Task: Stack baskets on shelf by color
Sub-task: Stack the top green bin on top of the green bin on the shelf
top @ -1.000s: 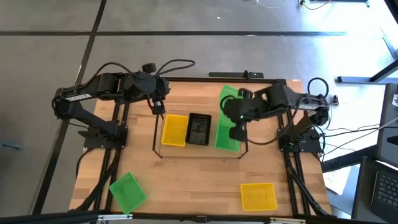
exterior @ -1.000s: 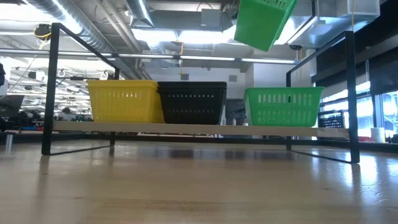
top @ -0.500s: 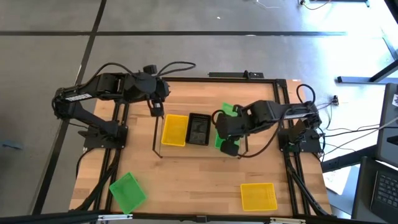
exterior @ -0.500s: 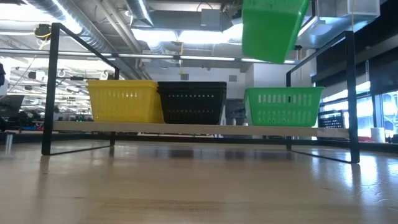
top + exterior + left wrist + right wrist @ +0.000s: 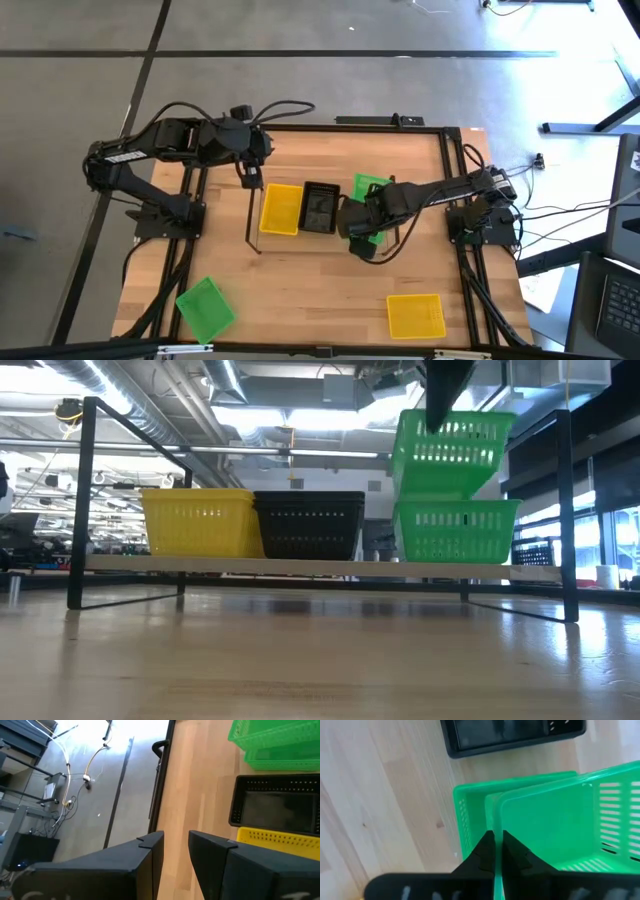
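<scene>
My right gripper [image 5: 496,839] is shut on a bright green basket [image 5: 450,455] above the shelf's right end [image 5: 540,572]. That basket sits slightly tilted, its bottom at the rim of a second green basket [image 5: 455,532] standing on the shelf board. A black basket [image 5: 308,525] and a yellow basket [image 5: 198,522] stand on the board to its left. In the high view the right gripper [image 5: 357,228] covers most of the green pair [image 5: 372,187]. My left gripper [image 5: 175,842] is open, waiting off the shelf's far left corner [image 5: 250,172]. My right gripper pinches the upper green basket's wall on the table's near side, at its rim [image 5: 494,817], one finger [image 5: 485,847] outside and one [image 5: 512,851] inside. The fingers come from above, pointing down. The basket hangs nearly level below them, its bottom meeting the lower green basket [image 5: 470,820].
A loose green basket [image 5: 205,306] lies on the table near its near left corner, and a loose yellow basket [image 5: 415,315] near the near right corner. Thin black wire frames [image 5: 85,500] stand at both shelf ends. Bare tabletop [image 5: 310,280] lies between shelf and near edge.
My right gripper has moved toward the table's near edge and down, carrying the green basket. The basket, which hung tipped high above the shelf, has turned nearly level and come down onto the green basket on the shelf.
</scene>
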Controlling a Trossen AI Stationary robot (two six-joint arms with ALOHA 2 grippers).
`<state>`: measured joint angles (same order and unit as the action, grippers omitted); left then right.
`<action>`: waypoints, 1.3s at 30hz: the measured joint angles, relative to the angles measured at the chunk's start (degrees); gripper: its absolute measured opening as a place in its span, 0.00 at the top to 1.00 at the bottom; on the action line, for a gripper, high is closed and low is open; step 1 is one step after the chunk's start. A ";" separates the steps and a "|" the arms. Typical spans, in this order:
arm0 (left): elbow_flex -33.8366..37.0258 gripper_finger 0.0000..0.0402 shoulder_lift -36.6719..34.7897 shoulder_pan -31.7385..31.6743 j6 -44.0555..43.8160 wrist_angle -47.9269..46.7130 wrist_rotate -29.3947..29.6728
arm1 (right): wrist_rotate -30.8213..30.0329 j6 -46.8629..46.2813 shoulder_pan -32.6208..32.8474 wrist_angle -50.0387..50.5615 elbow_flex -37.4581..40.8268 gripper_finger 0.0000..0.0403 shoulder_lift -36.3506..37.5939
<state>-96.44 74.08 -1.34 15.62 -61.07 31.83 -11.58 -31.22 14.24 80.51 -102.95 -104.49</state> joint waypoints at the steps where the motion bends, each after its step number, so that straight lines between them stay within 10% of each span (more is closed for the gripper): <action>1: 0.00 0.79 0.00 0.00 0.00 -0.01 -0.01 | 0.19 -0.03 0.00 -0.37 0.67 1.00 0.00; 39: -0.02 0.79 0.00 0.00 -0.02 0.01 0.00 | 0.91 1.72 -0.89 -9.27 4.67 0.95 0.02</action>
<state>-96.47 74.08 -1.34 15.59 -61.06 31.83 -10.68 -29.49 13.35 71.24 -98.28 -104.47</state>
